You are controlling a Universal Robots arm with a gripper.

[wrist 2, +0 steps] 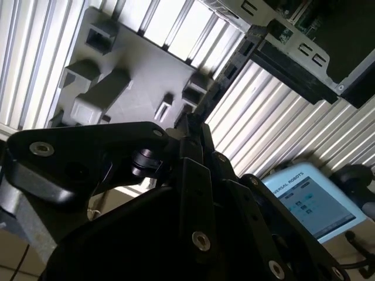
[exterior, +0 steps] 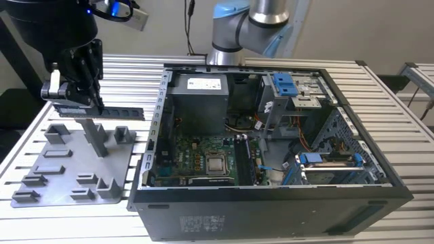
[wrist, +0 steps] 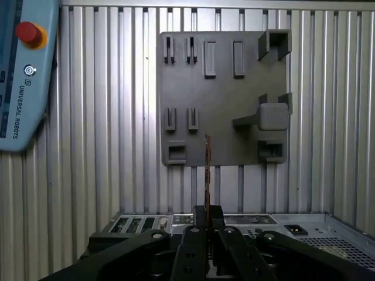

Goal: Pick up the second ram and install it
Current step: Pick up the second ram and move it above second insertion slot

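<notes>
In the exterior view my gripper [exterior: 80, 103] hangs at the left, above the grey moulded tray [exterior: 68, 170], and is shut on the second ram [exterior: 122, 113]. The ram is a long dark stick held level, its free end pointing toward the open computer case [exterior: 271, 127]. In both wrist views the ram [wrist: 207, 170] [wrist 2: 225, 79] shows, edge-on in the first and its flat face at a slant in the second, sticking out from between the shut fingers [wrist: 196, 225] [wrist 2: 193, 146]. It hangs over the tray's edge [wrist: 222, 99] [wrist 2: 135, 70], apart from its posts.
The case lies open on the slatted table [exterior: 400, 101], with the motherboard [exterior: 196, 157], its silver processor [exterior: 217, 163] and the memory slots [exterior: 244, 160] beside it. A teach pendant [wrist: 23, 76] [wrist 2: 316, 202] rests on the table. The arm's base [exterior: 251, 25] stands behind the case.
</notes>
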